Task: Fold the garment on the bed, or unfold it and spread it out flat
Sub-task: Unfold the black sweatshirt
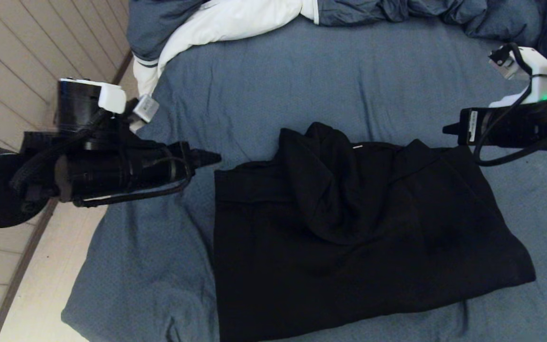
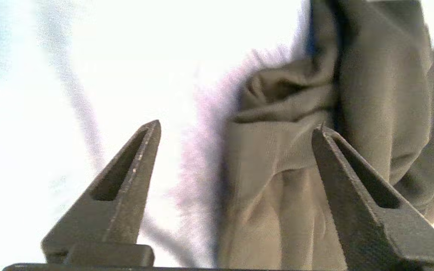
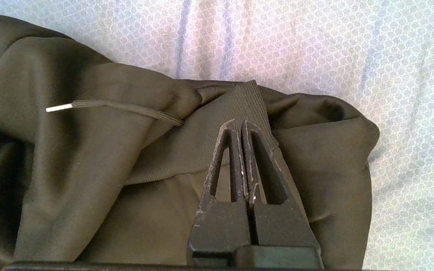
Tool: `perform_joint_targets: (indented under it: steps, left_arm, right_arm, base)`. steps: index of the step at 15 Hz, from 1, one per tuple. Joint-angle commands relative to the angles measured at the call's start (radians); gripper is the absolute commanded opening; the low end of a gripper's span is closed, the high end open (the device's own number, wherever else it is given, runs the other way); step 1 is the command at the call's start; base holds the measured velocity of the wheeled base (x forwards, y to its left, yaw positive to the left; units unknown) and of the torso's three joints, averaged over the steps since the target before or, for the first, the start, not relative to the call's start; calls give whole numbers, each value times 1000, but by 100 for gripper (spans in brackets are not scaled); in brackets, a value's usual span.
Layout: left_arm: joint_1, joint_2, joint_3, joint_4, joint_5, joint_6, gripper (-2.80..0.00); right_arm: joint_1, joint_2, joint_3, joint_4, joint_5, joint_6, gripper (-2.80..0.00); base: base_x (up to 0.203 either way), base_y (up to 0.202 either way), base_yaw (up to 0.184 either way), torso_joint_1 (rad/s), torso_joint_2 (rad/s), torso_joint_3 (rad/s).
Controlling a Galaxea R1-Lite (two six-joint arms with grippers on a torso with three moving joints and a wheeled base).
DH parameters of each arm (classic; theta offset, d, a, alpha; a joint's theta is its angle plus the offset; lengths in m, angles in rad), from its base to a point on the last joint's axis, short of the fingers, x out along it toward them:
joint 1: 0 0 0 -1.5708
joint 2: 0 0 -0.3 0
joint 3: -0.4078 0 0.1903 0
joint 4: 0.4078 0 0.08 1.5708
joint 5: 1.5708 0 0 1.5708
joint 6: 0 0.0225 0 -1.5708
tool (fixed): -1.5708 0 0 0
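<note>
Garment: As you looked down on it, the hoodie (image 1: 349, 232) lay folded into a rough block in the middle of the bed (image 1: 278, 80), hood bunched on top.
Left tool: Your left tool (image 1: 214, 158) hung just beside the hoodie's left edge, its jaws spread and empty; the wrist view showed one tip over the ribbed band (image 2: 273, 146), the other over bare sheet.
Right tool: Your right tool (image 1: 447, 128) sat at the far right corner with its jaws pressed together, nothing visibly between them.
Handling: You could expect soft, limp, fairly thick cloth that sags and drags on the sheet; nothing fragile.
Hold: The ribbed band and doubled corners looked like your firmest pinch; the drawstring (image 3: 123, 109) would only slip.
Edges: The floor (image 1: 41, 285) lay past the bed's left edge, near your left arm.
Room: You had bare sheet on every side, while the duvet (image 1: 397, 12) was heaped along the far side, well apart.
</note>
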Motion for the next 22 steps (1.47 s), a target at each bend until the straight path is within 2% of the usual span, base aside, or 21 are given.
perform_joint_targets:
  steps: [1,5,8,10,11,12,16,18,22]
  left_arm:
    - [31,-96,61,-8,17,-6,-280]
    - [42,-149,129,-39,26,-5,-280]
    - [41,-140,151,-50,18,-5,-280]
    - [41,-136,161,-50,15,-12,-280]
    - [39,-136,178,-52,12,-13,-280]
    - [36,-136,193,-65,9,-12,-280]
    - [33,-135,243,-137,-4,-18,-280]
    - [29,-129,249,-139,-14,-26,-280]
    - [-27,-129,269,-139,-14,-37,-280]
  right_arm:
    - [8,12,4,1,3,0,-280]
    - [41,21,16,10,61,23,-280]
    - [117,33,42,9,67,43,-280]
    - [166,66,-4,13,62,39,-280]
    - [217,72,-21,22,61,39,-280]
    - [252,80,-44,46,60,38,0]
    - [348,161,-231,235,57,36,0]
    - [401,215,-313,328,23,34,0]
    - [496,291,-367,348,-44,32,0]
  base:
    - [0,0,0,0,0,0]
    - [0,0,0,0,0,0]
    - [0,0,0,0,0,0]
    - [0,0,0,0,0,0]
    - [0,0,0,0,0,0]
    - [0,0,0,0,0,0]
    - [0,0,0,0,0,0]
    - [0,0,0,0,0,0]
    - [0,0,0,0,0,0]
